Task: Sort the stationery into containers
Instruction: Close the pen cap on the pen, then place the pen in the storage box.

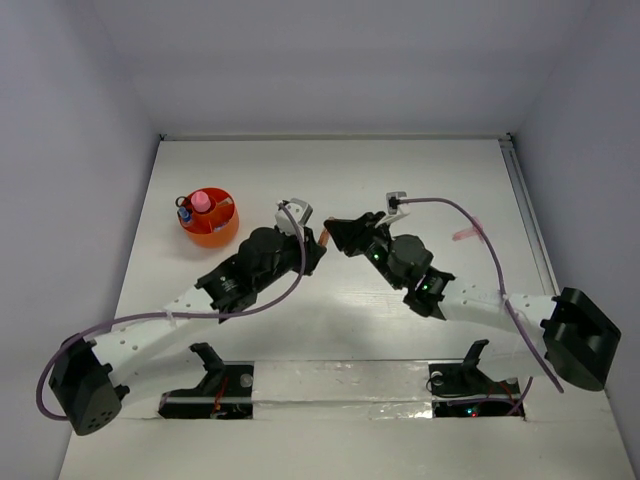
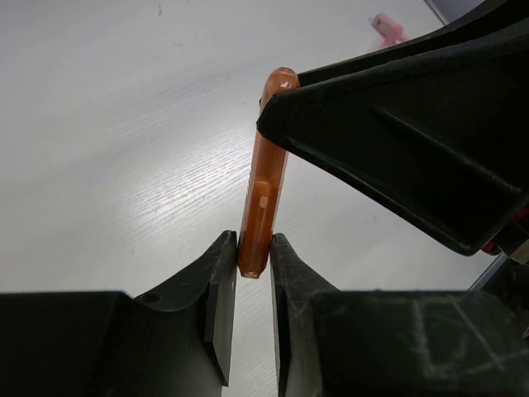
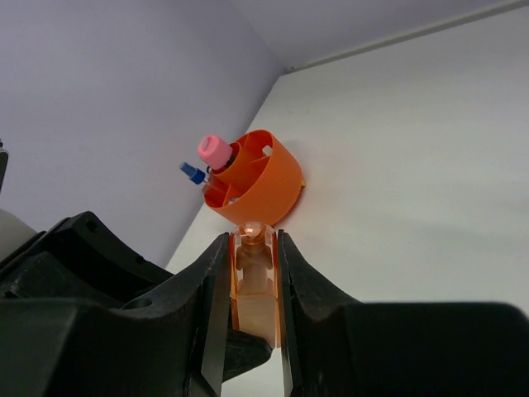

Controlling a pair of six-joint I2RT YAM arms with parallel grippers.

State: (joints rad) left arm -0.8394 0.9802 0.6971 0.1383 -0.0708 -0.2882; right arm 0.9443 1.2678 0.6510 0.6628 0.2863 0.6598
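White table (image 1: 420,180), one marker (image 2: 266,182) between two grippers.
Left gripper (image 2: 253,246) pinches one end, right gripper (image 3: 252,241) pinches the other; cup (image 1: 216,232) at their nine o'clock.

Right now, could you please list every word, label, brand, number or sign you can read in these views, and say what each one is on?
No text can be read in any view.
The orange marker, held by the left gripper and the right gripper, shows no print.
The orange cup and the pink tube in it are plain.
The faint scratches on the left gripper form no legible letters.
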